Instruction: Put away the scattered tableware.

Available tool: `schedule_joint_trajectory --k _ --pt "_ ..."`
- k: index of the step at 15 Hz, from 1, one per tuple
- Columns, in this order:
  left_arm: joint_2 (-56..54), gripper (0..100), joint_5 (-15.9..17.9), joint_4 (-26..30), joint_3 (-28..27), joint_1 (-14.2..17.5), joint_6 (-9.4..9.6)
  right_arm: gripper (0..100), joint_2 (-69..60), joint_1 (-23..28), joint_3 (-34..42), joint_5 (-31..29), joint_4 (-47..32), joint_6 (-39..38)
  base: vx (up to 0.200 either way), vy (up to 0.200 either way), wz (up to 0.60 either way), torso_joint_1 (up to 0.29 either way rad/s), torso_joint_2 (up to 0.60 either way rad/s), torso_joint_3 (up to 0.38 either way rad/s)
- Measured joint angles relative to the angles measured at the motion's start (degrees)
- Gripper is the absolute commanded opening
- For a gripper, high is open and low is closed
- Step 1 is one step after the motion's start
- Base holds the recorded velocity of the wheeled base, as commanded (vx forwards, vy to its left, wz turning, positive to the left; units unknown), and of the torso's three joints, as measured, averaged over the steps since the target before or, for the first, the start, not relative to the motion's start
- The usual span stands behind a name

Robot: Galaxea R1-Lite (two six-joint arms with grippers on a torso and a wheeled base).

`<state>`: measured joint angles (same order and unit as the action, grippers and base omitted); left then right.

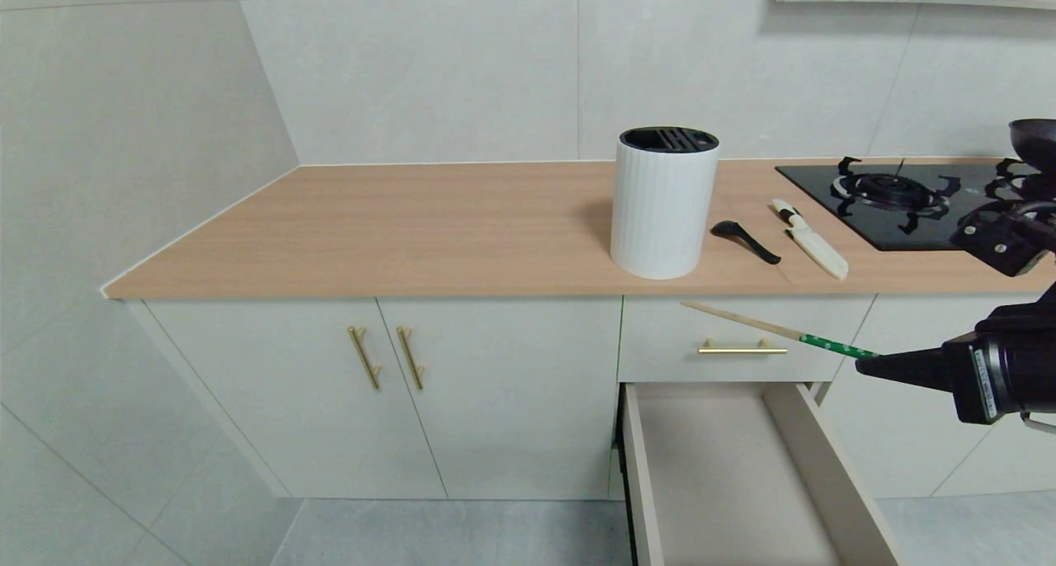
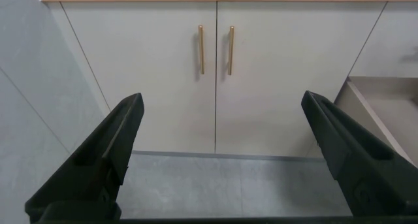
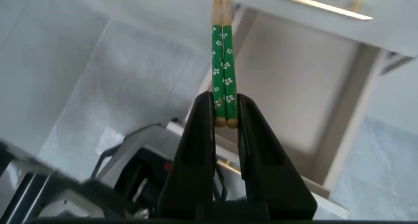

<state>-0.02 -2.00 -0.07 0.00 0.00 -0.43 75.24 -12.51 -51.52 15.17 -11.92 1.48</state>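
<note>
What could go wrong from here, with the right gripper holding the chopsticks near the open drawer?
The right gripper pinches the chopsticks only at their green ends, so the long free length may pivot or slip and land on the floor beside the open drawer. Their tips point toward the closed drawer front above, so a forward push might jam them against it. The knife lies near the counter edge; a passing arm might knock it off.

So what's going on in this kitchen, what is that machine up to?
A robot is tidying tableware. Its right pincer grips a pair of green-ended chopsticks, held out in front of the cabinet near the open drawer. A black spoon and a knife lie on the counter beside the white holder. The left pincer is open, holding nothing.
</note>
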Motion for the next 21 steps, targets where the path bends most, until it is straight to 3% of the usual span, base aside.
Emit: schedule_joint_trajectory --k 14,21 --pt "0.0 100 0.0 0.0 0.0 0.0 0.00 0 3.4 -1.0 0.6 -0.2 0.4 0.2 0.000 0.000 0.00 -0.002 0.00 0.004" --pt "0.0 100 0.0 0.0 0.0 0.0 0.02 0 5.5 -1.0 0.7 -0.3 0.5 0.2 0.000 0.000 0.00 -0.175 0.42 0.240"
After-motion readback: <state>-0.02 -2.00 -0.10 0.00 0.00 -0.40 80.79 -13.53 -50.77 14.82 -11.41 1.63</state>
